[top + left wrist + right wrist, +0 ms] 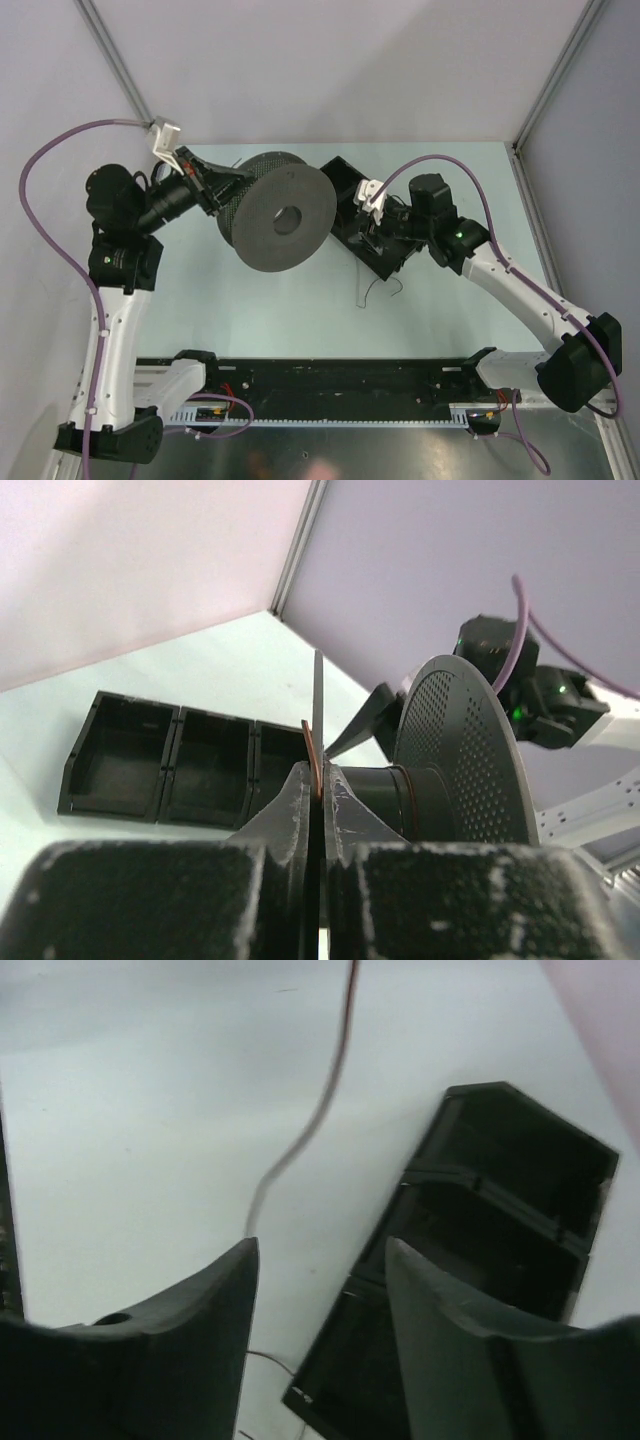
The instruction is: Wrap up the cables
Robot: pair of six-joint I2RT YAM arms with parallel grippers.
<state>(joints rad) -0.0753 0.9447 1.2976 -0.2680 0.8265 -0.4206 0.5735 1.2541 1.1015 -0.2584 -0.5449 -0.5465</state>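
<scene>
The left arm rises from its base at 7 o'clock to an elbow at 10 o'clock. Its wrist turns toward 3 o'clock, with the left gripper pinched tight on the thin flange of the spool. The right arm reaches from 4 o'clock toward 10 o'clock, and the right gripper points mostly sideways, tilted slightly down, jaws apart, with nothing between its fingers.

Clad in white shells along the long links of the left arm and the right arm, with black housings at the joints. Trailed by thick purple hoses along both. Tipped with black wedge-shaped fingers, scuffed pale on the left gripper; marked by a small green lamp near the right wrist.
</scene>
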